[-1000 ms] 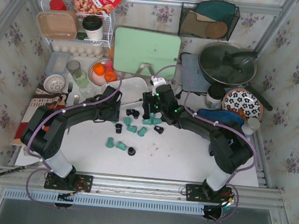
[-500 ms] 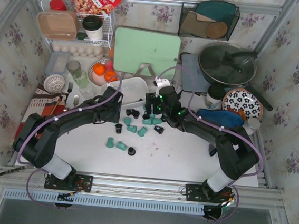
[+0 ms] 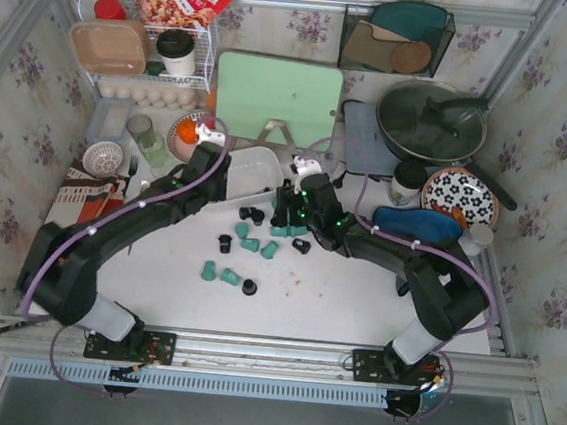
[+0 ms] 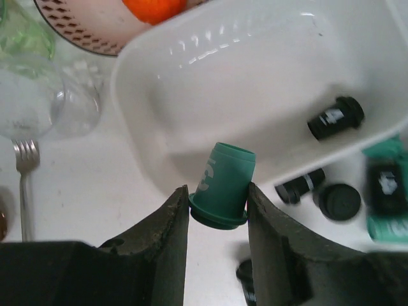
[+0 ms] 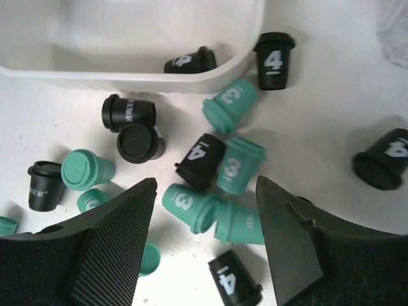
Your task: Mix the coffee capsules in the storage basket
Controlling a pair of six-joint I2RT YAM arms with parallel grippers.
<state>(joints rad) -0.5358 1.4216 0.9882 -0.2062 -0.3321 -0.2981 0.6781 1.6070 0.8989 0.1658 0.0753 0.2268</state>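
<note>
My left gripper (image 4: 218, 205) is shut on a teal coffee capsule (image 4: 224, 185), held tilted over the near rim of the white storage basket (image 4: 137, 131). One black capsule (image 4: 336, 118) lies inside the basket. In the top view the left gripper (image 3: 223, 175) sits at the basket's (image 3: 258, 163) left end. My right gripper (image 5: 207, 217) stands open above a cluster of teal and black capsules (image 5: 220, 169) on the table, with nothing between its fingers. Several more capsules (image 3: 227, 275) lie scattered in front.
A bowl of oranges (image 3: 186, 131), a drinking glass (image 4: 38, 95) and a fork (image 4: 24, 167) lie left of the basket. A green cutting board (image 3: 275, 96) stands behind it. A pan (image 3: 431, 121) and a flowered plate (image 3: 461, 194) are at the right.
My left arm has swung back, carrying the teal capsule from the table up to the basket. The right gripper has barely moved.
</note>
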